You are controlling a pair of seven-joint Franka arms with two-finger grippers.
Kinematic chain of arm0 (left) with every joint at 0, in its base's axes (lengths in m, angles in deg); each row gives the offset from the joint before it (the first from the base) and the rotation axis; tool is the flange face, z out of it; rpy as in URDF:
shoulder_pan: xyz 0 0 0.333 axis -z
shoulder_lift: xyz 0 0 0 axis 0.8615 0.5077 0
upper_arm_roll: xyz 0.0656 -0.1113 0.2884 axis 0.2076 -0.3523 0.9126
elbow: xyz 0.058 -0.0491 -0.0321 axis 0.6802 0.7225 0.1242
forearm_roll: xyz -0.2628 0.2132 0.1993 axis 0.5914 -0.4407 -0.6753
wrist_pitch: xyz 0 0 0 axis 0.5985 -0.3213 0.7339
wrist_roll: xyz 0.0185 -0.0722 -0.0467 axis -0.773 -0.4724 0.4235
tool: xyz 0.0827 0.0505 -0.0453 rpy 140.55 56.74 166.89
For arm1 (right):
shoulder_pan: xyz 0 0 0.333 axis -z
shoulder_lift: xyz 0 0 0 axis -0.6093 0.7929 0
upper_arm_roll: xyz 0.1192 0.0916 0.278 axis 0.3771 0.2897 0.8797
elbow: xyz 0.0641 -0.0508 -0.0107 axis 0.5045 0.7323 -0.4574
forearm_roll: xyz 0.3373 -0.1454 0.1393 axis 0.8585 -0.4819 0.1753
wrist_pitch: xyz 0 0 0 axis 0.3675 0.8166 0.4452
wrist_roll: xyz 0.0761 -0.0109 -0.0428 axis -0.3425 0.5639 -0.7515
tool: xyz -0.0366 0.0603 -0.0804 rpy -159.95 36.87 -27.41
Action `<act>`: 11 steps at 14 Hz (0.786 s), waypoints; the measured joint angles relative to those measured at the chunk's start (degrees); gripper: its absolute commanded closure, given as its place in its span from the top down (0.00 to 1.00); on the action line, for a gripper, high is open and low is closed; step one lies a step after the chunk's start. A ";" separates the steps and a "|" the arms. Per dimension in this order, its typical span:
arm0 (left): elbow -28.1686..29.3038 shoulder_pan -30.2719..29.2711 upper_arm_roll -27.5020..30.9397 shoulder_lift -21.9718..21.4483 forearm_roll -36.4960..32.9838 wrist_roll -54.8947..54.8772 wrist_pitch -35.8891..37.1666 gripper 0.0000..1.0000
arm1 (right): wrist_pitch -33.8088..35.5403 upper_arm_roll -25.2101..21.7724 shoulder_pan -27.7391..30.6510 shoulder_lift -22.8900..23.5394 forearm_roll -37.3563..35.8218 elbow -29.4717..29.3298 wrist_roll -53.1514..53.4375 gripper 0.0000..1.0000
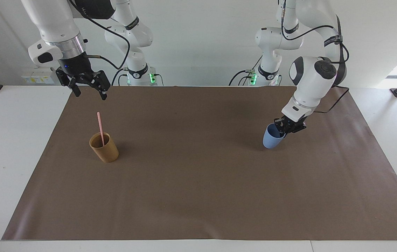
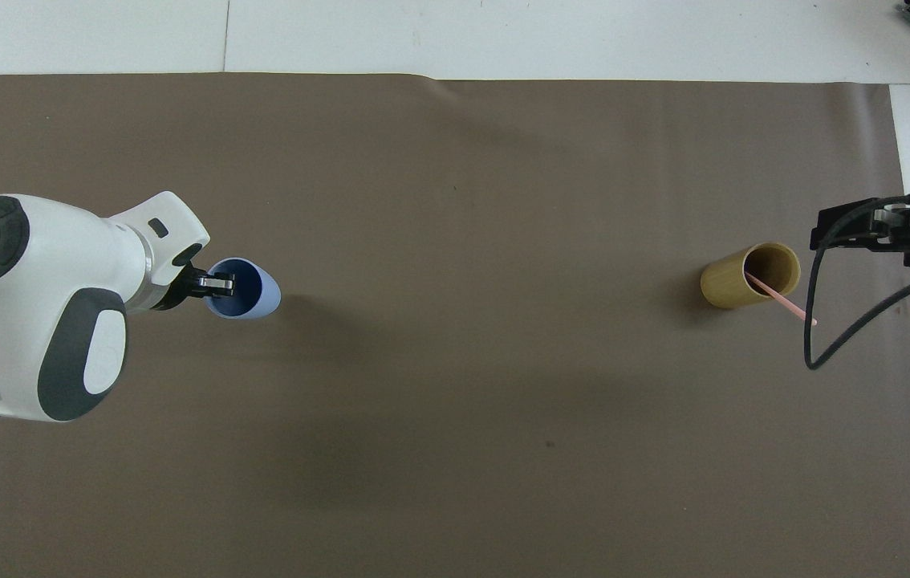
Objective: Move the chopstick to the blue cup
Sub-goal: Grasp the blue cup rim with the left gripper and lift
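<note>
The light-blue cup (image 1: 271,139) is at the left arm's end of the brown mat, tilted; it also shows in the overhead view (image 2: 250,291). My left gripper (image 1: 284,128) is shut on its rim on the side nearer to that end of the mat, one finger inside the cup, and shows in the overhead view (image 2: 218,282). The pink chopstick (image 1: 99,126) stands leaning in the tan cup (image 1: 106,150) at the right arm's end; both show in the overhead view, the chopstick (image 2: 782,299) and the tan cup (image 2: 732,282). My right gripper (image 1: 88,88) hangs open and empty, high over the mat's edge next to the tan cup.
A brown mat (image 1: 198,182) covers most of the white table (image 1: 13,147). The right arm's black cable (image 2: 816,337) hangs in a loop beside the tan cup.
</note>
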 measured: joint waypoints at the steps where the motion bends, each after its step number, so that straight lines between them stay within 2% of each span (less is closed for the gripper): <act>1: -2.33 1.98 -0.09 0.43 0.00 2.63 2.23 0.00 | -0.03 0.00 0.00 -0.13 0.00 0.15 0.00 1.00; 5: -7.54 12.06 -0.60 2.97 -0.02 15.36 4.10 0.00 | -0.08 -0.04 0.47 -0.17 0.00 0.38 0.00 1.00; 11: -8.04 22.48 -0.74 6.22 -0.02 25.24 0.92 0.00 | -3.17 -0.04 0.76 -0.17 0.00 2.32 0.00 1.00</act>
